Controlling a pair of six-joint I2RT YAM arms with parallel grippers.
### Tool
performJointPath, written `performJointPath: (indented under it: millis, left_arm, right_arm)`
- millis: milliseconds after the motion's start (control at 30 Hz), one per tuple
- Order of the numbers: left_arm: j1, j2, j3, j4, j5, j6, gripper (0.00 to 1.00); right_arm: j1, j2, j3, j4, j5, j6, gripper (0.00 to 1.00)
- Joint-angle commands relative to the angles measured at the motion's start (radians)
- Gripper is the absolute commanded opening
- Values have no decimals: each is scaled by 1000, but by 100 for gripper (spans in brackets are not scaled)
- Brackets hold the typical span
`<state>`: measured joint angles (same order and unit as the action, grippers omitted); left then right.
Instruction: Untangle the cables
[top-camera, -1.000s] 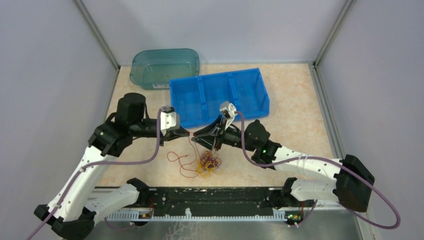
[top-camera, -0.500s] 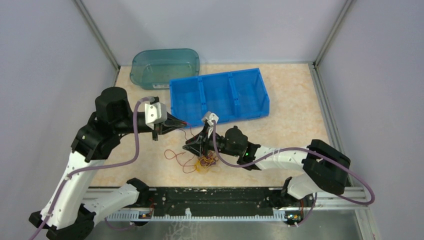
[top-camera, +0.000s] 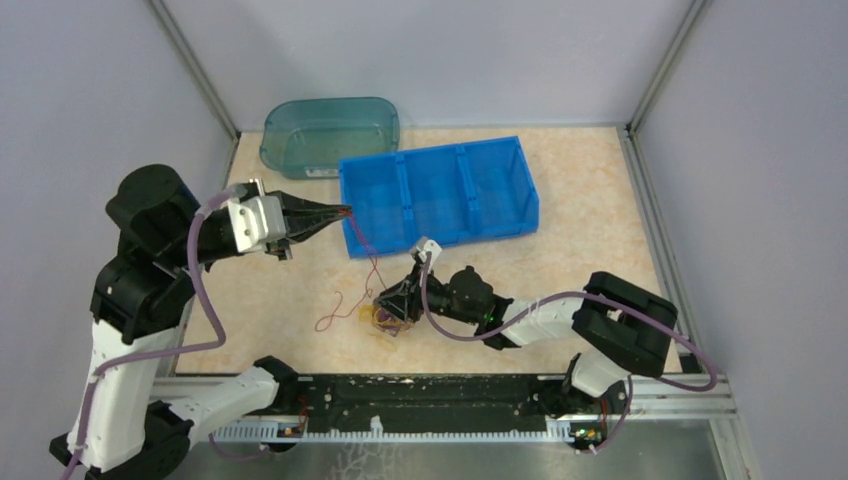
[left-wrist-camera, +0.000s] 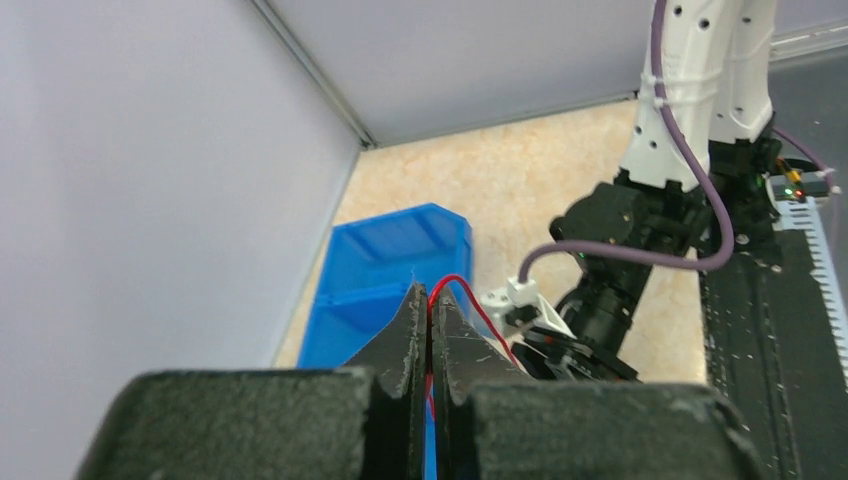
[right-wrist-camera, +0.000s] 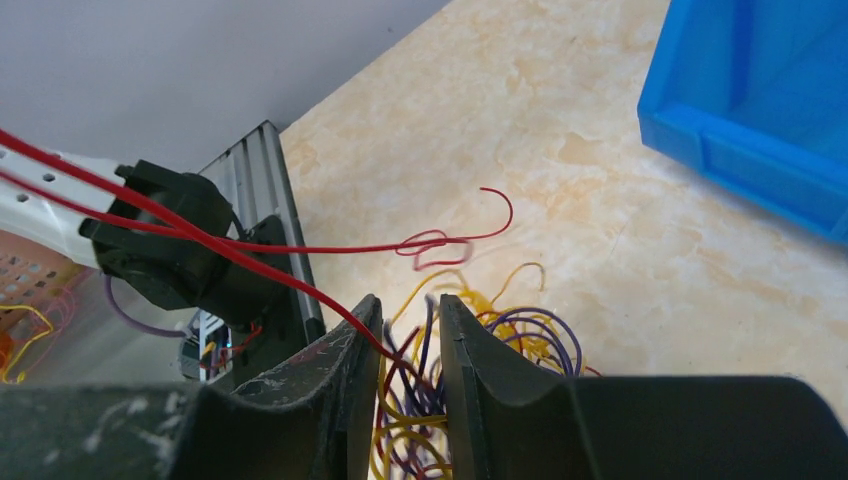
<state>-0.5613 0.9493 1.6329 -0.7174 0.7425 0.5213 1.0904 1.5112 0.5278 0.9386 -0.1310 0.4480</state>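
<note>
Two arms, each with one claw: left claw (top-camera: 340, 211), right claw (top-camera: 388, 306). One cable clump (top-camera: 385, 322) under the right claw; two bins beyond: blue tray (top-camera: 440, 190), teal tub (top-camera: 330, 133).

A taut red cable (top-camera: 368, 252) is stretching between the left hand (top-camera: 345, 211) and the clump (top-camera: 385, 320), crossing the gap beside the blue bin (top-camera: 437, 196). The right hand (top-camera: 386, 303) is sitting over the clump. Bare surface (top-camera: 590, 240) is lying open to the right.
</note>
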Motion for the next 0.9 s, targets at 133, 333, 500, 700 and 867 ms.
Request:
performJointPath:
  millis: [133,333,500,700,867]
  left_arm:
    - [-3,24,114,111,-48,33,0]
    - [-3,17,132,256,-120,31,0]
    - [-3,41,201,304,-146,38,0]
    - [-4,72,298,367,-190,103,0]
    - [-3,103,381,381,-206,154,0]
  right_arm:
    - [9,39,-15,104,19,20,28]
    - [16,48,-23,77,42,-7,28]
    - [23,64,-20,56,79,-27,26]
    - [30,91,-36,45,111,-47,23]
    - [32,121,-52,49,131,-46,23]
